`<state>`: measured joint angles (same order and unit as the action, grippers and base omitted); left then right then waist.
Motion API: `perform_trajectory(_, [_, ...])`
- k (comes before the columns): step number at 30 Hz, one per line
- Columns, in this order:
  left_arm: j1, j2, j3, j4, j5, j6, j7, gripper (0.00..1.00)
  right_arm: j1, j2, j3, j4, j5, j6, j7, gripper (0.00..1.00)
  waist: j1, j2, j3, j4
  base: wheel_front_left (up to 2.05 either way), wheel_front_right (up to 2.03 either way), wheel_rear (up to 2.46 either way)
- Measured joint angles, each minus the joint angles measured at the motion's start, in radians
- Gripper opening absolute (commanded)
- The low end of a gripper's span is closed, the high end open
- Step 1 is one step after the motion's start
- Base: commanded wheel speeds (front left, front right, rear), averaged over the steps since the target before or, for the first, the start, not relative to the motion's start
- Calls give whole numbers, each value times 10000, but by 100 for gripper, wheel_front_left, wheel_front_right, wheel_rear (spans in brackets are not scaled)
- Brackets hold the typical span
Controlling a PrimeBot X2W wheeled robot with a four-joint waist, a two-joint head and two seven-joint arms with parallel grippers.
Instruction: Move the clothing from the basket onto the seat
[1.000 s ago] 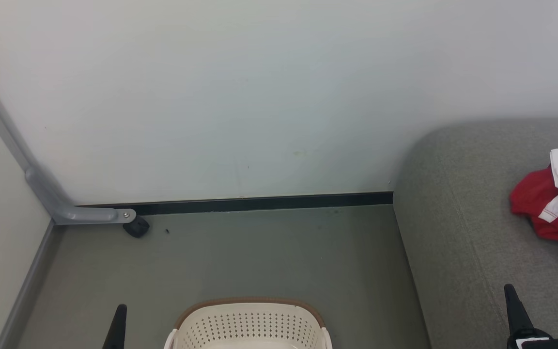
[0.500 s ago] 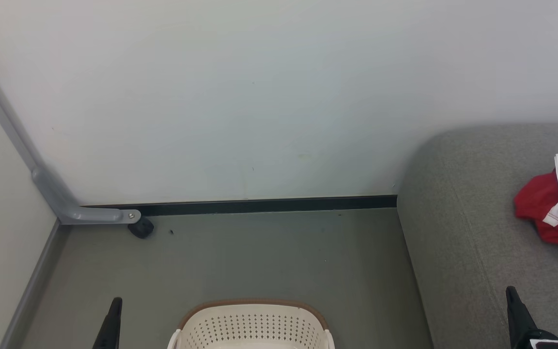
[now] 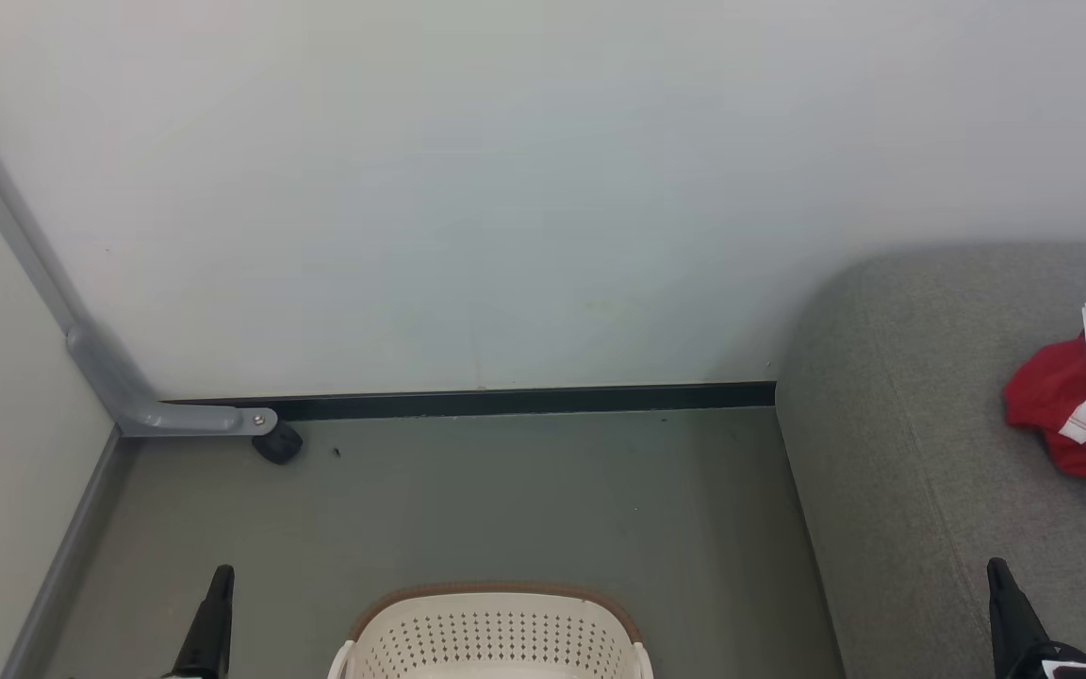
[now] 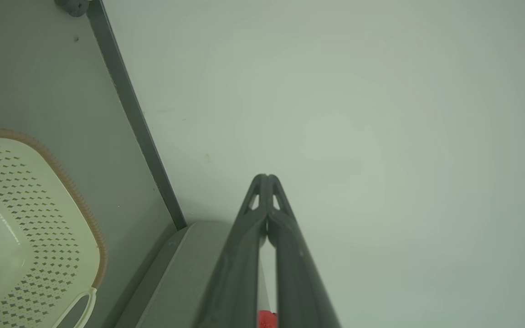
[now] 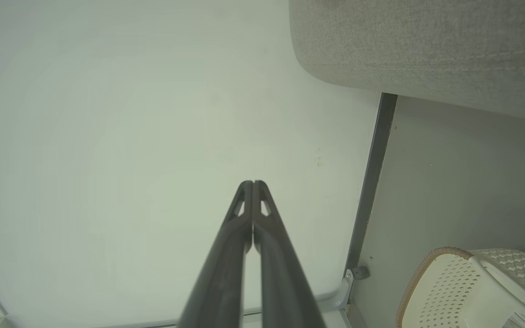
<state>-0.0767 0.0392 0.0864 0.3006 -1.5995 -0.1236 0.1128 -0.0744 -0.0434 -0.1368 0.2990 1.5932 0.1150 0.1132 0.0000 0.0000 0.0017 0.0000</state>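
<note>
The cream basket (image 3: 491, 632) with its brown rim stands on the floor at the bottom middle of the head view; its inside is cut off by the frame. To its right is the grey seat (image 3: 920, 443), with red-and-white clothing (image 3: 1066, 420) lying on it at the right edge. My left gripper (image 3: 222, 572) is shut left of the basket, and my right gripper (image 3: 997, 564) is shut over the seat's front. In the wrist views both the left gripper (image 4: 266, 176) and the right gripper (image 5: 252, 183) have touching tips with nothing between them. A paper label (image 5: 524, 321) shows inside the basket (image 5: 472, 287).
A pale wall (image 3: 505, 189) with a dark skirting strip (image 3: 505, 400) closes the far side. A grey metal bracket with a black caster (image 3: 276, 443) sits at the left corner. Grey floor (image 3: 505, 500) lies between wall, basket and seat.
The head view has shifted slightly, so the whole scene sits a little further right. My left gripper has drifted a little to the left. The clothing on the seat has not moved.
</note>
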Motion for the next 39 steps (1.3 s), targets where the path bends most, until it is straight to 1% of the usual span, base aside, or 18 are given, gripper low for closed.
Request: perform_trajectory(39, [0, -4, 0, 0, -12, 0, 0, 0, -1, 4, 2, 0, 8, 0, -2, 0, 0, 0, 1, 0, 0, 0, 0])
